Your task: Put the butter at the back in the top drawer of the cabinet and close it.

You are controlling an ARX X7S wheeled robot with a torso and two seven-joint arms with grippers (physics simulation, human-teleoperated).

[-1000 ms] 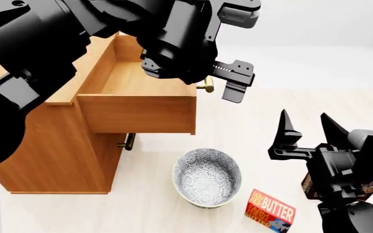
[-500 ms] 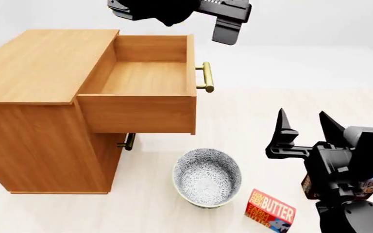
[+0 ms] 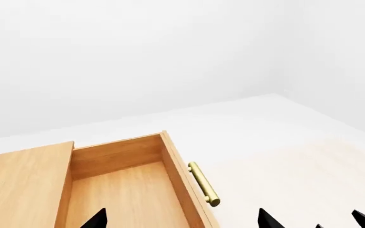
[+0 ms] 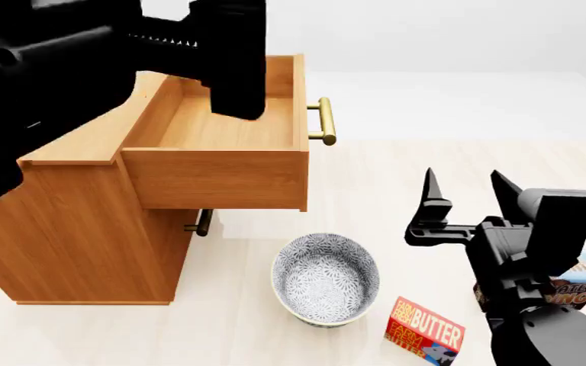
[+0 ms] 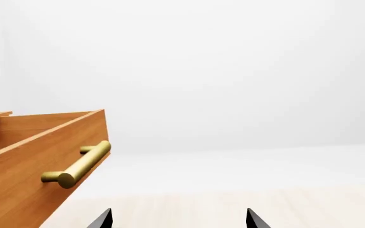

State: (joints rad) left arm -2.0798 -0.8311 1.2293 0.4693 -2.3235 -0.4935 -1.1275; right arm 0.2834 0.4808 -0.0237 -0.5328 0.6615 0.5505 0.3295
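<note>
The butter lies flat on the floor at the front, to the right of the bowl, with no gripper touching it. The cabinet stands at the left with its top drawer pulled out and empty inside; its brass handle points right. My right gripper hangs open above the floor, behind the butter and to the right of the drawer; its wrist view shows nothing between its tips. My left gripper is open above the drawer. The left arm hides the cabinet's back.
A patterned bowl sits on the floor just in front of the open drawer. A brown-and-blue pudding box is partly hidden behind my right arm. A lower drawer handle shows under the open drawer.
The left arm lifted off the drawer front, rose to the top of the view, then swung over the cabinet's back left. The right gripper drifted slightly left. The drawer stayed open.
</note>
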